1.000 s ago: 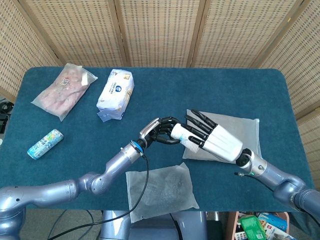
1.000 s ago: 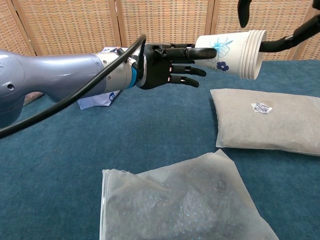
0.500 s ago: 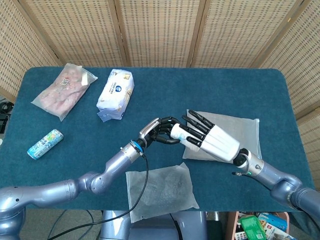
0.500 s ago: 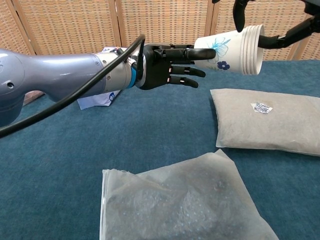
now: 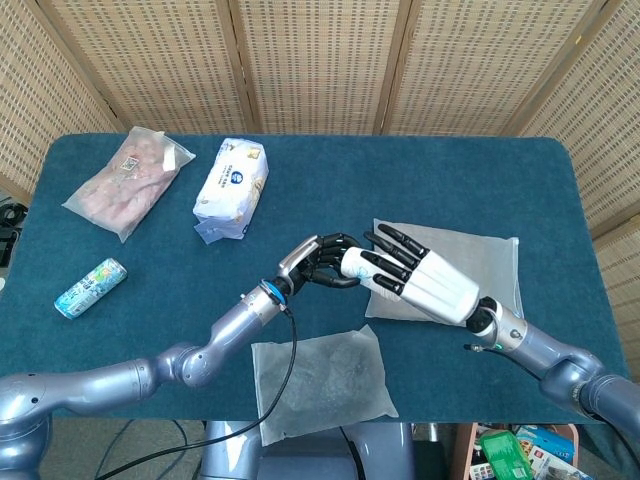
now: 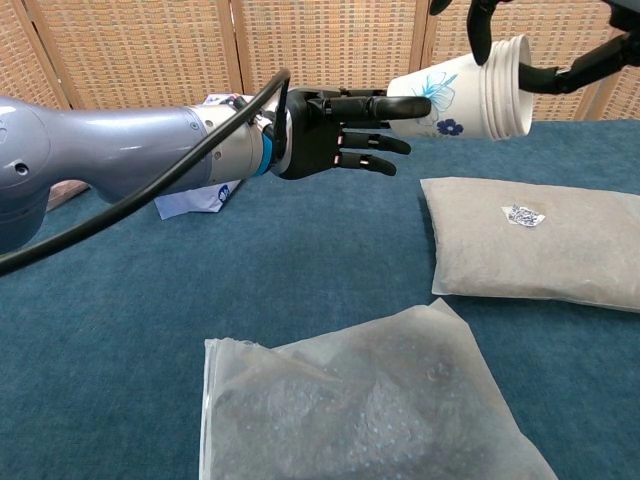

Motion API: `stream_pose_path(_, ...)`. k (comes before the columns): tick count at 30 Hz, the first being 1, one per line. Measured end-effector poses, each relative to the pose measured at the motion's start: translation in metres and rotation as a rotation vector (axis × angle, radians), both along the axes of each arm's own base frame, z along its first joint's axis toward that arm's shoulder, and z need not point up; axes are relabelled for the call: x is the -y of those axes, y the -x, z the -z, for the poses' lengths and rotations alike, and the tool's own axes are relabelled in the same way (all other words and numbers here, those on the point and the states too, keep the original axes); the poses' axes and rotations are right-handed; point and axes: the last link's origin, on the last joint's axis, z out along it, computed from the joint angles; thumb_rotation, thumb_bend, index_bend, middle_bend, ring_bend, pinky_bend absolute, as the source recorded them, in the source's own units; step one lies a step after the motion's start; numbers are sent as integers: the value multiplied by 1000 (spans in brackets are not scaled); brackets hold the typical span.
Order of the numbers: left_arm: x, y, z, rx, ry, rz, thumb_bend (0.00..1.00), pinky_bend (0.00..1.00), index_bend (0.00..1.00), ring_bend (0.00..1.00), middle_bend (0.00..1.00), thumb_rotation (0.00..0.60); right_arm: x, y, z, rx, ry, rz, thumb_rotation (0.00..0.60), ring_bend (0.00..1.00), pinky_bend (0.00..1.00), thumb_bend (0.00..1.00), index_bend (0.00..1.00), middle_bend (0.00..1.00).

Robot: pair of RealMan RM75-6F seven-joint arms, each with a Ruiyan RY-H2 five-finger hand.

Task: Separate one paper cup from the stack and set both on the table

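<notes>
The stack of paper cups [image 6: 460, 95], white with blue flowers, hangs on its side above the table, rims to the right. My left hand [image 6: 335, 130], dark-fingered, grips its bottom end with one finger laid along the cup wall. My right hand [image 6: 487, 32] holds the rim end; only dark fingertips show at the top right of the chest view. In the head view my right hand [image 5: 420, 280] covers most of the stack [image 5: 352, 262], and my left hand [image 5: 318, 262] curls around its near tip. The cups look nested, with several rims showing.
A grey pouch [image 6: 530, 240] lies under the cups to the right, a clear plastic bag [image 6: 370, 400] near the front edge. Far left are a white tissue packet [image 5: 232, 185], a pink bag [image 5: 128, 180] and a can [image 5: 90, 287]. The table [image 5: 320, 200] is covered in blue cloth.
The rim end of the stack has tilted up a little while my right hand stayed nearly in place. My left hand has stayed in place on the bottom end.
</notes>
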Motion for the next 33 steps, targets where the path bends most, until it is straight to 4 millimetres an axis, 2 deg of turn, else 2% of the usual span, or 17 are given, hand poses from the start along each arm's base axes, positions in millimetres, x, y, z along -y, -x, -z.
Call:
stream_pose_path(18,-5,4,-1,-16,-11,-9,274,516,469,467,463,600,2,5,-4,-9,23,-6,600,105,221,606,648,387)
stream_pose_path(24,-19,25,-12,-54,-50,-46,274,516,470,467,463,600,0,19,-19,-34,59,-1,600,106,225,607,648,389)
stream_pose_path(33,-42,71,-47,-146,-141,-87,274,516,469,467,463,600,-6,53,-40,-101,100,38,600,108,230,607,648,391)
